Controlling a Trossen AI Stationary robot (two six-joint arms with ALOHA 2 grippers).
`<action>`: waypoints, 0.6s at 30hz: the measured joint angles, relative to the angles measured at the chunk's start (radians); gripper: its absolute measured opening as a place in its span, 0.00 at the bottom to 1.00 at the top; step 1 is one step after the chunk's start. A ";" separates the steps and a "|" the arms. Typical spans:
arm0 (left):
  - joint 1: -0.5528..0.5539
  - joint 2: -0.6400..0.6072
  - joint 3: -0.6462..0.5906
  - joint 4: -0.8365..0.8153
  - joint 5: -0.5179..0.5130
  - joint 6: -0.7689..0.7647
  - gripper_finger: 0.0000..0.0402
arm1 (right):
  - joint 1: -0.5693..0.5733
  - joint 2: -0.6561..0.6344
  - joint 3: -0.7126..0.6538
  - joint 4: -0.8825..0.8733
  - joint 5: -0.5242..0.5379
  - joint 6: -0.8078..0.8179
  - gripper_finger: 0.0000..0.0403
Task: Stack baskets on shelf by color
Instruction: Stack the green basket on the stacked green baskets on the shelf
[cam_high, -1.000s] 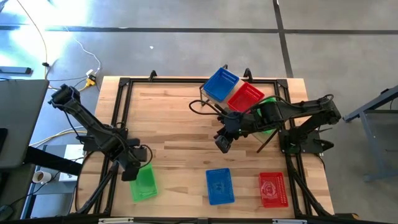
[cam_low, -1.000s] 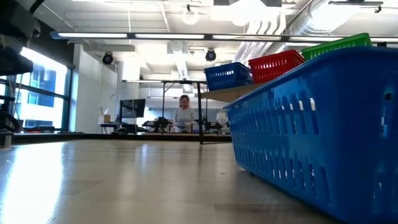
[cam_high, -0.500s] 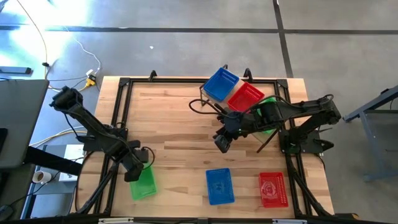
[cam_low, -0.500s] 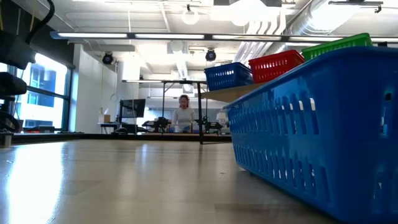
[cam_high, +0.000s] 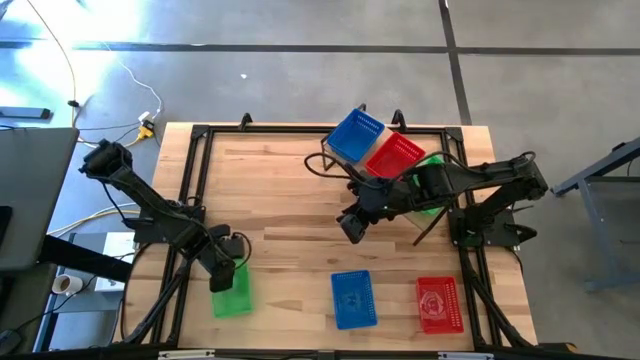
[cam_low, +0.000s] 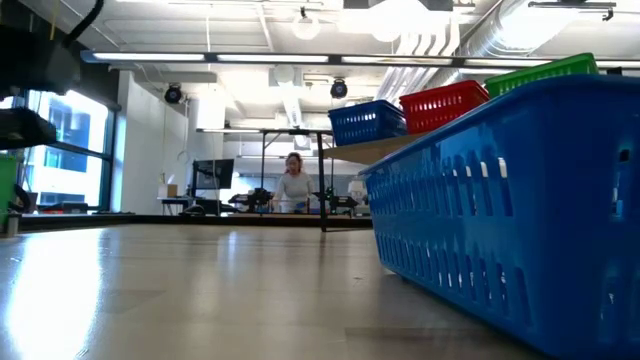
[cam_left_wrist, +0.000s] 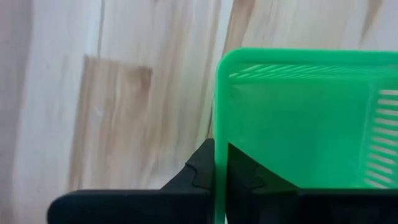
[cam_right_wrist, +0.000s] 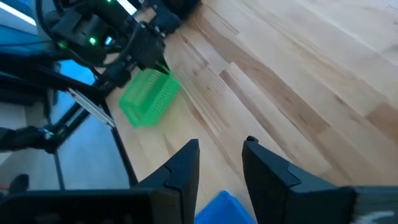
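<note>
Near the table's front-left, left hand pinches mesh-walled green basket's thin rim.

Probably lab: exposed ducts, workbenches

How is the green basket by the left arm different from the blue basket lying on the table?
The green basket is green and has the left gripper closed on its rim, jaws either side of the wall. The blue basket is blue and lies alone, touched by nothing. The green one sits near the table's left edge, the blue one near the front middle. Both look alike in size and shape, with perforated walls.
</note>
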 joint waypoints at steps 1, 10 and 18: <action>0.010 0.000 0.008 0.000 -0.008 0.010 0.01 | 0.000 0.002 0.000 0.010 0.000 0.006 0.27; 0.156 0.000 0.138 -0.048 -0.125 0.139 0.00 | -0.002 0.011 0.000 0.019 0.000 0.009 0.27; 0.301 0.000 0.279 -0.072 -0.279 0.267 0.00 | -0.002 0.016 0.000 0.014 0.023 -0.010 0.35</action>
